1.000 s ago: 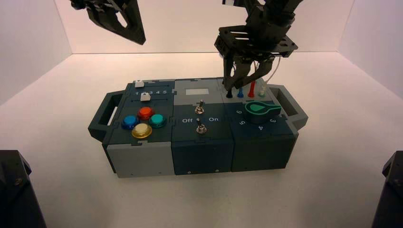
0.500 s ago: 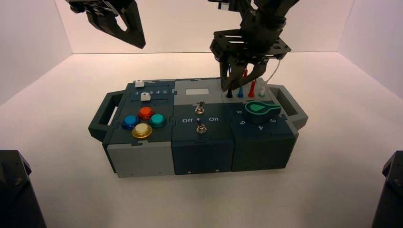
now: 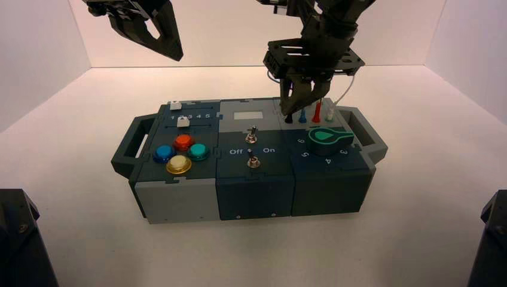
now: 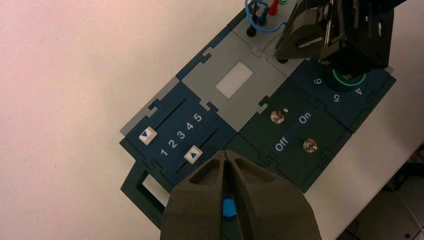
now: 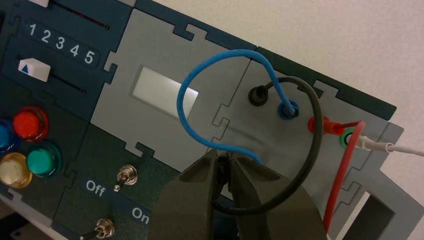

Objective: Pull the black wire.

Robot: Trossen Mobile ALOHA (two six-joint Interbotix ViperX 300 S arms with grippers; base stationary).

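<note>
Yellow, the nearest of four round buttons, the yellow button (image 3: 179, 164) sits on the box (image 3: 254, 197) nearer than the white window (image 3: 248, 115) and to its left. Just beyond it are a blue button (image 3: 164, 153), a green button (image 3: 198, 152) and a red button (image 3: 183, 142), all on that same side of the window. Straight nearer from the window come two metal toggle switches (image 3: 253, 162), one beyond the other (the words Off and On lie beside them). The green-topped knob (image 3: 326, 140) is nearer than the window and to its right. Two white sliders (image 3: 183, 122) are left of the window.

Right of the window, on the grey panel, is the black wire (image 5: 318, 117): one end is plugged into the far row of sockets, and it arches across to the right gripper (image 5: 223, 159). That gripper is over the panel, to the right of the window, its fingers closed on the plug at the wire's other end. A blue wire (image 5: 183, 107) loops partly over the window, while a red wire (image 5: 345, 165) and a white wire (image 5: 405, 150) are farther right of it. The left gripper (image 4: 225, 152) waits raised to the window's left, fingertips together and holding nothing.
</note>
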